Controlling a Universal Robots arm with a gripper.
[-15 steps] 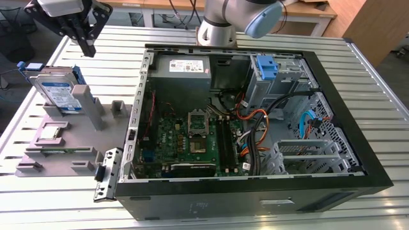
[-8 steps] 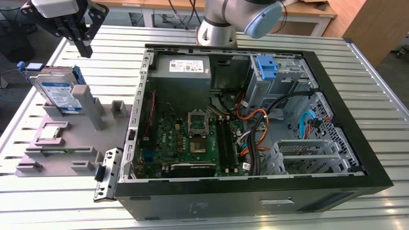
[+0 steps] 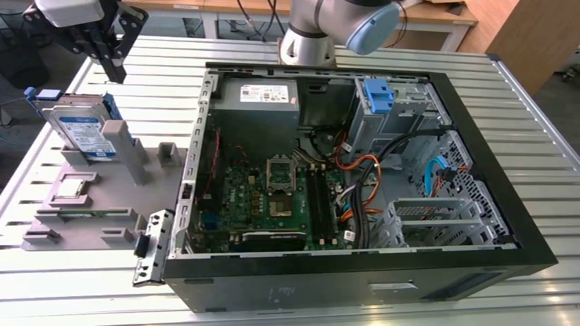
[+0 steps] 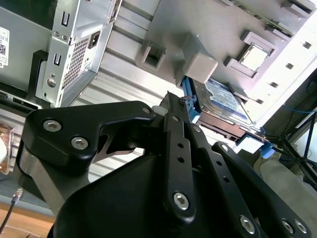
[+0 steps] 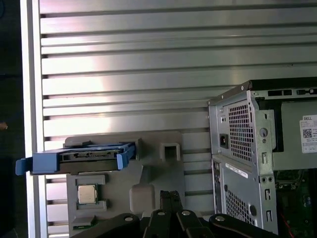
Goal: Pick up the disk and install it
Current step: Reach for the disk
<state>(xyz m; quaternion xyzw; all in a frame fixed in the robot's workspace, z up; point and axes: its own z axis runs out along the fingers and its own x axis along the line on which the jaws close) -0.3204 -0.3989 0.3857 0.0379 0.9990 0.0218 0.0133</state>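
Nearest in the exterior view lies the open computer case (image 3: 363, 275), with a grey fixture (image 3: 95, 204) beside it on the exterior view's left. The disk (image 3: 86, 132) stands on edge in that fixture, long axis near level, long side up, label facing the camera. Beyond and above it hangs the gripper (image 3: 116, 71), fingers pressed together and holding nothing.

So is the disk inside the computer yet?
No, out. The disk stands on edge in the grey holder, beside the open case.
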